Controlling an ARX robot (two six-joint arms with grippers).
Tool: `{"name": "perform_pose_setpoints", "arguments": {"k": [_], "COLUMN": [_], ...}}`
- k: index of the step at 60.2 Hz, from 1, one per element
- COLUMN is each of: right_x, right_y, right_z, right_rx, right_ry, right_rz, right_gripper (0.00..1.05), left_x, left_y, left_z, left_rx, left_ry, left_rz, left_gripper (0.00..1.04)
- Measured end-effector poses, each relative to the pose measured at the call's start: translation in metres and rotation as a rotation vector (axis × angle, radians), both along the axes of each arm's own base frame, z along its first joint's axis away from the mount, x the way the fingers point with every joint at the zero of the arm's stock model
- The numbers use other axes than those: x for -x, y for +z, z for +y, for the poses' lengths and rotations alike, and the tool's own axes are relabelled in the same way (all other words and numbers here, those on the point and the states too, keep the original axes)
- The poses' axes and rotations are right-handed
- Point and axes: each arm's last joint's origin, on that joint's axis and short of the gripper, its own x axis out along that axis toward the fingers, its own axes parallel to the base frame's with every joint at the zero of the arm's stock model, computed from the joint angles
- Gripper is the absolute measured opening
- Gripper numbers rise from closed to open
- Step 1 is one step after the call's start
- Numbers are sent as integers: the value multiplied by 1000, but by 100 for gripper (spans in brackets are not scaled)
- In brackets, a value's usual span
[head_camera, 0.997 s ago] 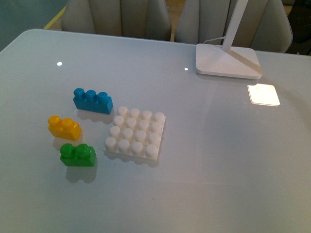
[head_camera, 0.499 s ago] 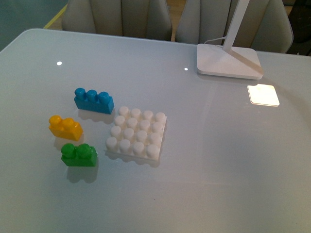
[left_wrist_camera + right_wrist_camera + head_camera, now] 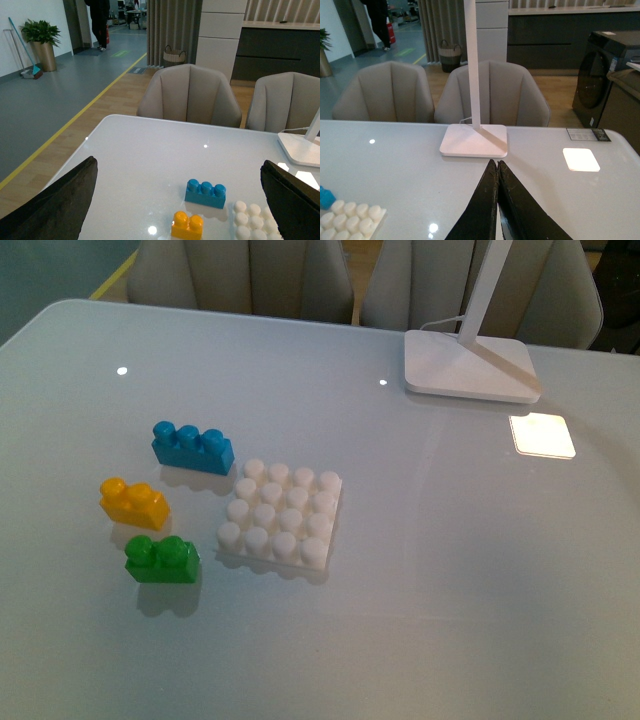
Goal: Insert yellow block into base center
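The yellow block point(image 3: 133, 503) sits on the pale bench point(image 3: 450, 570), studs up, left of the white base point(image 3: 281, 515) and clear of it. It lies between two other bricks. A blue three-stud brick point(image 3: 192, 447) lies behind it, close to the base's far left corner. A green two-stud brick point(image 3: 161, 558) lies in front of it, just beside the base's near left corner.

The base lies flat, and all sixteen of its studs are bare. Well apart, towards the far right of the bench, stands a white lamp foot point(image 3: 467, 367) with its stem rising out of view. Beside the foot is a bright square patch point(image 3: 542, 435), perhaps the lamp's light reflected, though I can't be sure.

The left hand point(image 3: 178, 167) hangs above the bench with its dark fingers point(image 3: 60, 200) spread wide, and the bricks show between them. The right hand point(image 3: 496, 165) has its two fingers pressed together, pointing at the lamp foot.
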Motion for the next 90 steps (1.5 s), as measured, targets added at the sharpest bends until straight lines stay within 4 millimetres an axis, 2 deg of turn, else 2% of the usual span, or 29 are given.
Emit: {"name": "perform_pose_setpoints", "arguments": {"k": [18, 25, 38, 45, 50, 54, 66, 82, 86, 90], "right_x": [7, 18, 18, 18, 18, 18, 18, 18, 18, 18], "right_y": [0, -3, -3, -3, -3, -3, -3, -3, -3, -3], "right_z": [0, 0, 0, 0, 0, 0, 0, 0, 0, 0], "right_rx": [0, 0, 2, 1, 1, 1, 1, 1, 1, 1], "right_ry": [0, 0, -1, -1, -1, -1, -1, -1, -3, 0], "right_rz": [-6, 2, -1, -2, -2, -2, -2, -2, -1, -2], "right_gripper": [2, 2, 2, 25, 48, 62, 97, 96, 96, 96], "left_x": [0, 0, 0, 0, 0, 0, 0, 0, -1, -2], "left_y": [0, 0, 0, 0, 0, 0, 0, 0, 1, 0], "left_z": [0, 0, 0, 0, 0, 0, 0, 0, -1, 0], "left_rx": [0, 0, 0, 0, 0, 0, 0, 7, 131, 218], "left_ry": [0, 0, 0, 0, 0, 0, 0, 11, 225, 391], "left_rz": [0, 0, 0, 0, 0, 0, 0, 12, 350, 561], "left_gripper": [97, 97, 97, 97, 97, 97, 97, 97, 97, 97]}}
